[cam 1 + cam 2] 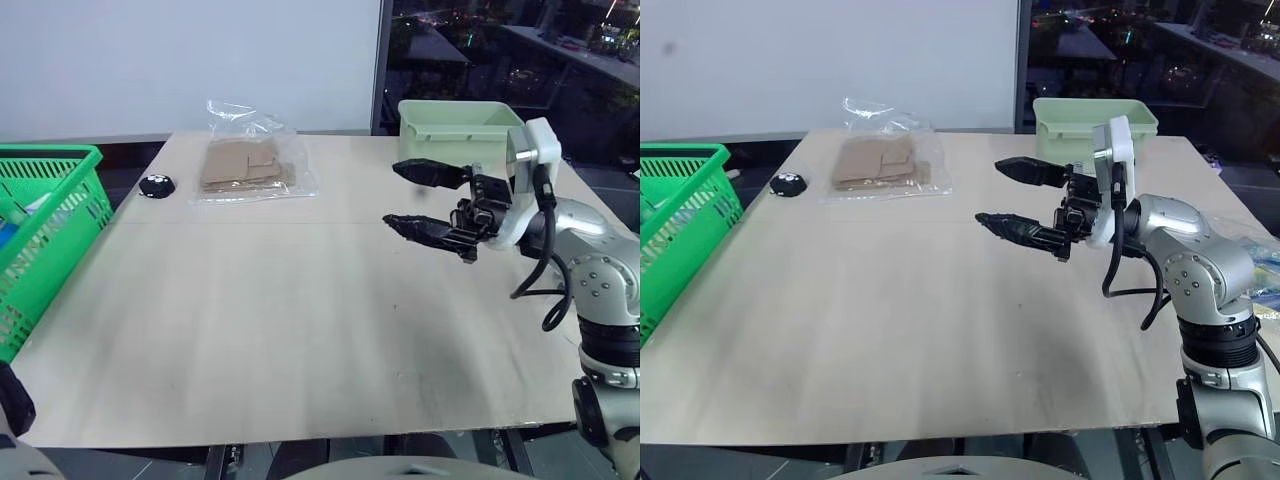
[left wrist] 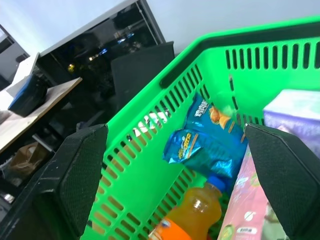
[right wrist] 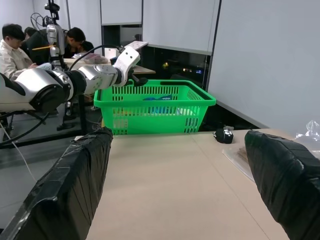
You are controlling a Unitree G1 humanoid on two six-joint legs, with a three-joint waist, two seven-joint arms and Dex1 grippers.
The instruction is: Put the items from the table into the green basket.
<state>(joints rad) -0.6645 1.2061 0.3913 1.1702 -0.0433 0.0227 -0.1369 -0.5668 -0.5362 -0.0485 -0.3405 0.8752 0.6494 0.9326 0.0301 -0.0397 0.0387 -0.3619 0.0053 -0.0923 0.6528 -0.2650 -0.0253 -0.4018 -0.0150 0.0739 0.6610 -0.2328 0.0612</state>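
The green basket (image 2: 200,65) at the left frame edge already holds the blue-yellow bag (image 2: 202,145), soda bottle (image 2: 192,217) and pink carton (image 2: 250,210). The cardboard bag (image 1: 245,165) remains on the table (image 1: 300,330), upper centre. Left gripper (image 2: 182,175) and right gripper (image 1: 420,200): fingers released, empty.

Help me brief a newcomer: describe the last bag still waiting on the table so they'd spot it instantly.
Start at the beige table and look to its far edge, between the green basket and the pale-green tub. There lies a flat clear bag of brown cardboard pieces; the small black object beside it is far smaller.
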